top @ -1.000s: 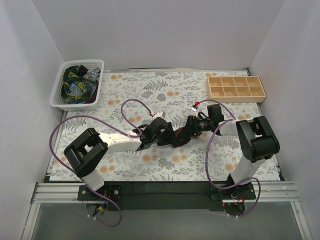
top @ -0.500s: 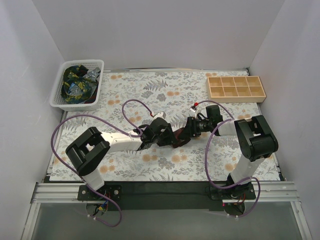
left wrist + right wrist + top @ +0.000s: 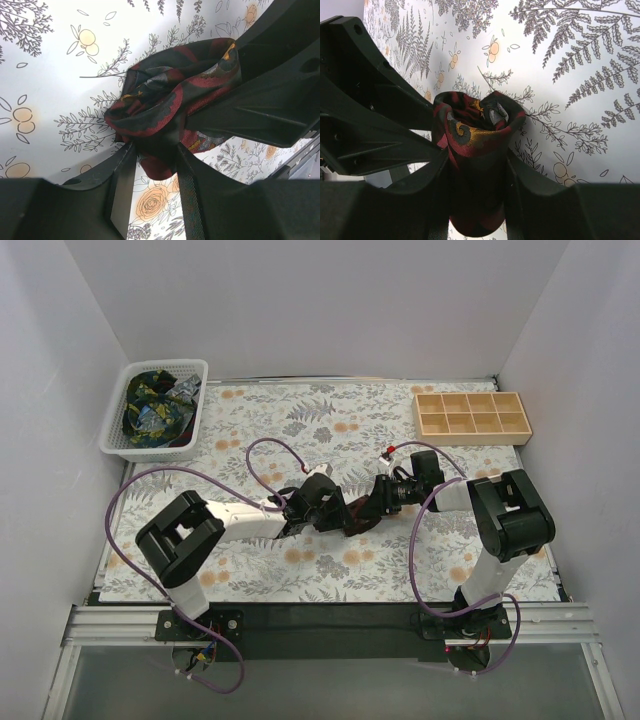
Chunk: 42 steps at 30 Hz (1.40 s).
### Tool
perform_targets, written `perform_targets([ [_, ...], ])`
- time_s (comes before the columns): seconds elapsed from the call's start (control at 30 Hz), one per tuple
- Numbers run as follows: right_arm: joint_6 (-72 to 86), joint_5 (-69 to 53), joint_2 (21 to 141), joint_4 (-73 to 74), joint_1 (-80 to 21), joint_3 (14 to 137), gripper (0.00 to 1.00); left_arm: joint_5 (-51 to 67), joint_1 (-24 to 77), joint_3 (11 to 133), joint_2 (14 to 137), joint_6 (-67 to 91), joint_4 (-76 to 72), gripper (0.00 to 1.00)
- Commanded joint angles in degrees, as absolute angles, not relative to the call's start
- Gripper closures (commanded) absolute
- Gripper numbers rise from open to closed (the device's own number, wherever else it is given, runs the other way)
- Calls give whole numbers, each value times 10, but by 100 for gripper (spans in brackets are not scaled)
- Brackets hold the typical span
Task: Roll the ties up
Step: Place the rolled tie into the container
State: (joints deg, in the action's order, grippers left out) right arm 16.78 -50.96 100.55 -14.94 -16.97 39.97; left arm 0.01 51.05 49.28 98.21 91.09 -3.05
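Observation:
A maroon tie [image 3: 356,524] with gold and grey swirls is wound into a roll at the middle of the table, and both grippers meet on it. In the right wrist view the roll [image 3: 470,127] stands between the jaws of my right gripper [image 3: 477,156], which press on both of its sides. In the left wrist view my left gripper [image 3: 152,150] pinches the lower edge of the same roll [image 3: 160,95] at its fingertips. More ties [image 3: 152,405], dark with blue, green and yellow prints, lie heaped in the white basket [image 3: 196,370] at the back left.
A wooden tray [image 3: 472,416] with several compartments stands at the back right. A floral cloth [image 3: 300,410] covers the table. Purple cables [image 3: 265,455] loop over both arms. White walls close in the left, back and right sides.
Both grippers' jaws have narrowed onto the rolled tie, the right more than the left. The two wrists have stayed almost where they were.

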Motion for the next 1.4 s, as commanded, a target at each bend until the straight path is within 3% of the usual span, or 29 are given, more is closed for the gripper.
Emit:
perform_targets([
  [0.0,161,-502,994,-122,-192,402,98,-1,511,500,988,904,-37,64],
  [0.07,156,-492,984,-120,-193,403,99,-9,510,492,965,904,-38,59],
  [0.33,97,-405,940,-3,-182,484,99,-23,451,472,817,871,20,7],
  [0.4,75,-380,930,52,-179,510,99,-23,425,485,773,854,62,2],
  [0.63,4,-257,935,204,-121,677,99,-10,292,532,664,721,176,2],
  [0.73,3,-226,956,241,-70,758,99,-56,258,536,633,657,206,2],
  [1.0,2,-193,1053,278,86,959,99,-220,256,474,591,575,171,2],
  [1.17,-54,-130,1149,293,111,1106,99,-265,257,428,599,568,146,2],
  [1.37,-155,-25,1221,292,121,1190,99,-313,258,420,639,560,144,2],
])
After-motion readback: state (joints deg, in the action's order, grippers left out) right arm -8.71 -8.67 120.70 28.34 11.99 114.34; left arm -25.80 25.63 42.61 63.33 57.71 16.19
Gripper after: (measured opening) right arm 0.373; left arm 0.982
